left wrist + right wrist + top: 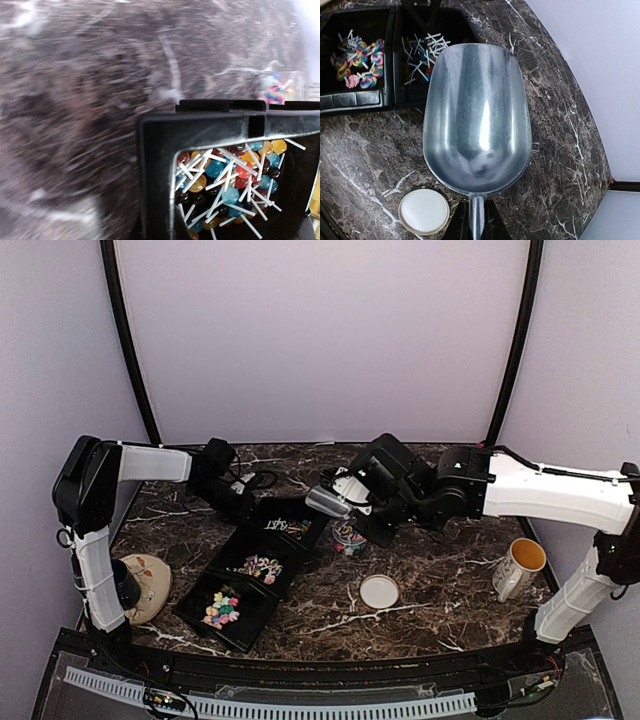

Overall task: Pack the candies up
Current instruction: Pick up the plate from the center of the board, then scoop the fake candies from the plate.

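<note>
The candies lie in a black three-compartment tray [195, 602]: pastel pieces [222, 608] in the near bin, swirled lollipops [357, 62] in the middle, and small round lollipops on white sticks [227, 182] in the far bin. More candies fill a small clear jar [349, 538] to the right of the tray. My right gripper [477, 220] is shut on the handle of an empty metal scoop [477, 125], held above the table by the jar. My left gripper [240, 502] sits at the tray's far corner. Its fingers pinch the rim.
The jar's white lid [379, 591] lies flat on the dark marble table in front of the jar. A white mug [520, 565] stands at the right. A tan dish [148, 582] lies by the left arm's base. Pale walls close in the back and sides.
</note>
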Robot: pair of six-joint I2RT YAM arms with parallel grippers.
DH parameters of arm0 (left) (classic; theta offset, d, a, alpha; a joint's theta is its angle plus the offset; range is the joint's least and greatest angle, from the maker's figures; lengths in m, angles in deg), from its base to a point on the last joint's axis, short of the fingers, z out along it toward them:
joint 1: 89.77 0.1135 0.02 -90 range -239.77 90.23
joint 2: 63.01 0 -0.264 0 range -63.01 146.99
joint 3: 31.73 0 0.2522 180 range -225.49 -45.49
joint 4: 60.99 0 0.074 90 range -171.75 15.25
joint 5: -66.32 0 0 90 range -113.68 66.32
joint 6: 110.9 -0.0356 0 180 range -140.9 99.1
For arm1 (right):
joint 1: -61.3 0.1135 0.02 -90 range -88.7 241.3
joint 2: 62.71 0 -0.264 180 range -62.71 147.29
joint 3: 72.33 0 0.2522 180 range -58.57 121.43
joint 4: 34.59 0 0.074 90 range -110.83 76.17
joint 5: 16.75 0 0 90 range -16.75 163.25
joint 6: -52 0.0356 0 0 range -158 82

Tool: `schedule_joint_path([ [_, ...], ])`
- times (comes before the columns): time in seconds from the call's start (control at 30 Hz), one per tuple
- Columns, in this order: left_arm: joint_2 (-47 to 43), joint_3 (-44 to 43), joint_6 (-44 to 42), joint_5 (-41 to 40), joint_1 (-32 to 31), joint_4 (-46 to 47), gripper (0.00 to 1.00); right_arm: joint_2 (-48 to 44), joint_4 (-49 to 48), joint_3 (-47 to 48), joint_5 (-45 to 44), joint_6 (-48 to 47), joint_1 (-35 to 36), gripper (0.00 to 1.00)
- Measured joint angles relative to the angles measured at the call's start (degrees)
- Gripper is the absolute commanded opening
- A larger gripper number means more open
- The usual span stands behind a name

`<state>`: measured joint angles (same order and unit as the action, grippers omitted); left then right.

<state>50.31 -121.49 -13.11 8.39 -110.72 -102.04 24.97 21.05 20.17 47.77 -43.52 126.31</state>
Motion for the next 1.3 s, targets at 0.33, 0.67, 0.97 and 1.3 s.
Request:
schedule_joint_path([
  [0.33,-4.1,-0.8,-4.3,-16.3,-1.0,-6.1,0.00,11.7,7.8,7.5,0.8,-2.9,0.0,0.00],
  [0.67,-4.3,-2.5,-5.9,-24.2,-5.3,-8.3,0.00,22.7,13.1,15.4,0.2,-5.8,1.3,0.00],
  [0.97,-4.7,-3.5,-5.9,-28.9,-7.6,-9.5,0.00,36.3,19.9,32.2,-4.5,-8.2,4.0,0.00],
  [1.3,-6.8,-3.1,-5.5,-31.6,-8.7,-10.3,0.00,46.9,22.4,44.9,-8.8,-11.3,4.5,0.00],
])
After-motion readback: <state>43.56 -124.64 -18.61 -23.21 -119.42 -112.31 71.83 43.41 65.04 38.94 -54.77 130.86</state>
